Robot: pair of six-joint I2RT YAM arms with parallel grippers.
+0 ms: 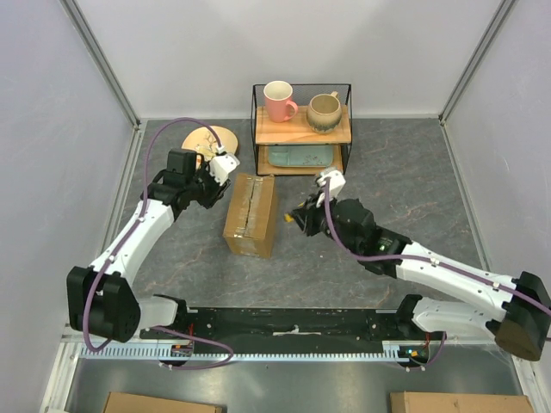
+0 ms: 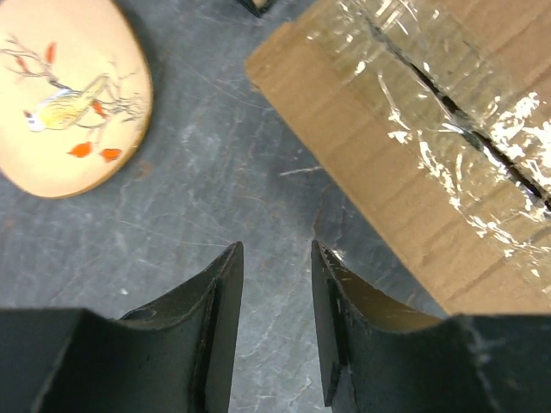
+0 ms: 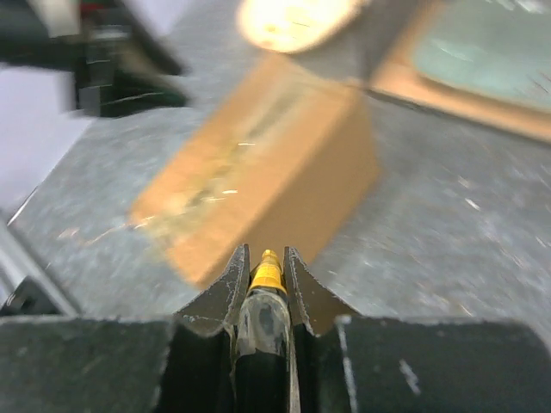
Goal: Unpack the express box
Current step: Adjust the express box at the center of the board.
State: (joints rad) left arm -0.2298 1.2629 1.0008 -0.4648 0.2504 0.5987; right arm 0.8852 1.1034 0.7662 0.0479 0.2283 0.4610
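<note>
Left pincer (image 2: 275, 251) jaws apart, nothing between, over grey table (image 2: 215, 172), right pincer (image 3: 265, 254) clamped on yellow-tipped black tool (image 3: 268, 274), taped box (image 1: 250, 215) flat mid-table, left pincer's 5 o'clock, right pincer's 9 o'clock, painted disc (image 2: 60, 95) at box's 11 o'clock.

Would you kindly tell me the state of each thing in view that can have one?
express box, flaps shut, top seam taped.
left gripper, jaws apart, empty, beside the box.
right gripper, jaws shut on yellow-tipped tool.
pink mug, upright on the rack.
beige mug, upright on the rack.
painted wooden disc, flat on the table.
</note>
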